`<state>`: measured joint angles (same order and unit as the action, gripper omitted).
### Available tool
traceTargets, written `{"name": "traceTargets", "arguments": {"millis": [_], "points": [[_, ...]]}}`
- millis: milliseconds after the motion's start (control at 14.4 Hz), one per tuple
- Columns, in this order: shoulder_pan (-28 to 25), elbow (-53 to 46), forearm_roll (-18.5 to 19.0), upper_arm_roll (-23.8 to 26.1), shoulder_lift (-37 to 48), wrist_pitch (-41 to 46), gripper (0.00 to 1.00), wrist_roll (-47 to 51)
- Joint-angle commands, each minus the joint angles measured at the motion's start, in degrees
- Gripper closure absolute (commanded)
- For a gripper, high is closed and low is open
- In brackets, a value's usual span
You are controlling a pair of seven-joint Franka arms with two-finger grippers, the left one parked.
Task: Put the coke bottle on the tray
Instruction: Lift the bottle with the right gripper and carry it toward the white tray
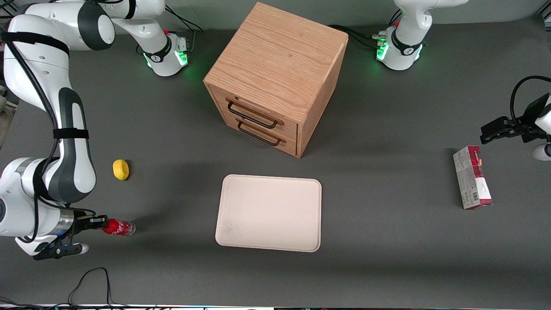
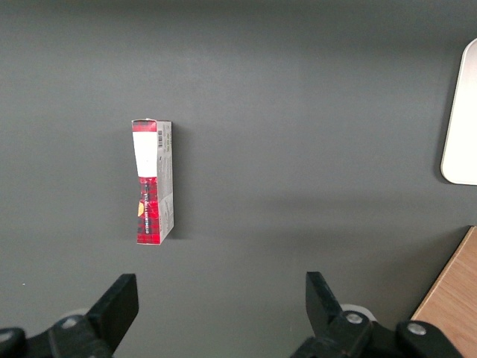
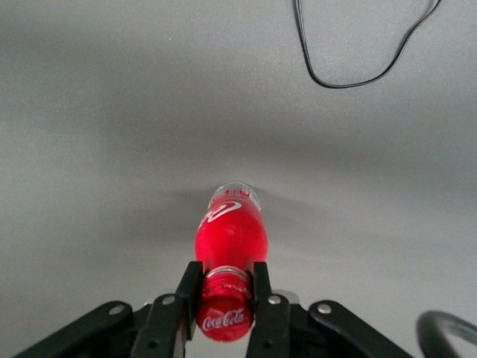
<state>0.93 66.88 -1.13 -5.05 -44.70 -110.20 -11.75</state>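
Observation:
The coke bottle (image 1: 118,227) is a small slim red bottle standing upright on the grey table toward the working arm's end, nearer to the front camera than the lemon. My right gripper (image 1: 98,223) is shut on its cap end. In the right wrist view the two black fingers (image 3: 188,287) press against the neck, with the red cap between them, and the coke bottle (image 3: 231,235) points away from the camera. The cream tray (image 1: 270,212) lies flat in front of the drawer cabinet, well to the side of the bottle, with nothing on it.
A yellow lemon (image 1: 121,169) lies near the working arm. A wooden two-drawer cabinet (image 1: 275,77) stands mid-table. A red-and-grey carton (image 1: 472,183) lies toward the parked arm's end, also shown in the left wrist view (image 2: 153,182). A black cable (image 1: 92,284) loops near the front edge.

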Motion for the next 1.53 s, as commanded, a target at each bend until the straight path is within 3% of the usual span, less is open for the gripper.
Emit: {"name": "traceTargets", "arguments": {"millis": [0,694,1040,1318,1457], "points": [[-0.3,0.7,-1.2,-0.2,1.5,0.7,1.0,-0.9],[-2.2,1.7,-0.2,-0.3,21.2,26.1,1.0,-0.3],[-3.7,15.0,-0.1,-0.4,34.5,26.9,1.0,-0.3],[-6.4,14.7,-0.2,-0.1,34.9,27.6,1.0,6.6],[-11.4,12.1,-0.4,0.0,33.1,27.5,1.0,12.3]]}}
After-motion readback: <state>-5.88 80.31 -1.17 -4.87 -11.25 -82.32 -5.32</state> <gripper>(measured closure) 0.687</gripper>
